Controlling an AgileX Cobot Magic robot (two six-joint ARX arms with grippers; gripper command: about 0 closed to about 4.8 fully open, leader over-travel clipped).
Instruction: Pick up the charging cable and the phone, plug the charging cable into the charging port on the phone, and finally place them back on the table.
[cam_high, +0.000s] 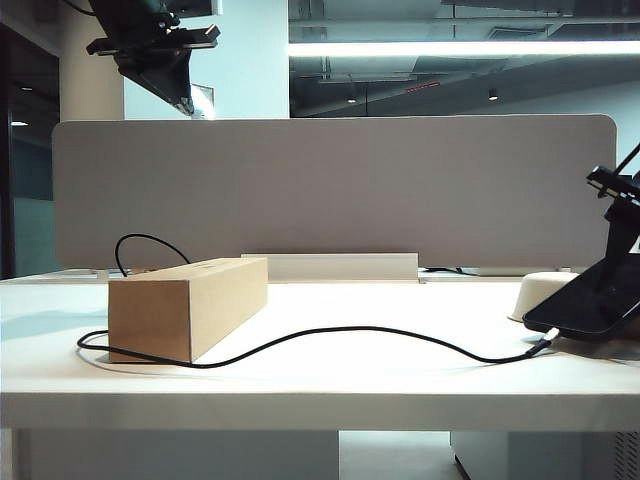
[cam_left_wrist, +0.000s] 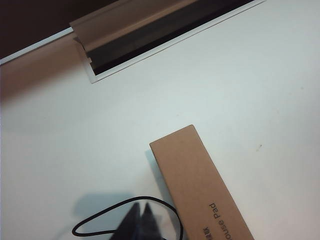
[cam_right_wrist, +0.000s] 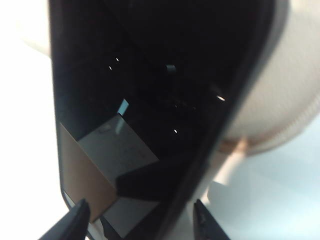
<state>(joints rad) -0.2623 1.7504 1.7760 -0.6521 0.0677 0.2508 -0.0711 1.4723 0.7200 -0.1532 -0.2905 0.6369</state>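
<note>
from across the room, the phone (cam_high: 597, 295) leans tilted at the far right of the table (cam_high: 330, 375), its upper part against the right arm's black hardware, its lower corner down by the desk top. the charging cable (cam_high: 340, 332) is plugged into that low corner with its pale plug tip (cam_high: 541, 347), then runs in a long slack curve across the white top to the cardboard box (cam_high: 185, 305), around its front and up in a loop behind it. a beige tray (cam_high: 540, 292) sits just behind the phone. the grey divider panel (cam_high: 330, 190) closes off the back. the left arm hangs high at the upper left, well clear.

looking down from the left wrist, the left gripper (cam_left_wrist: 141, 222) shows as dark fingers pressed together, holding nothing, above a loop of cable beside the box. a cable slot (cam_left_wrist: 165, 35) is set into the desk further off.

from the right wrist, the phone's glossy screen fills the view, blurred and reflecting. the right gripper (cam_right_wrist: 142, 220) has its fingertips (cam_right_wrist: 75, 220) spread to either side of the phone's edge; i cannot tell whether they touch it. the tray curves behind.
</note>
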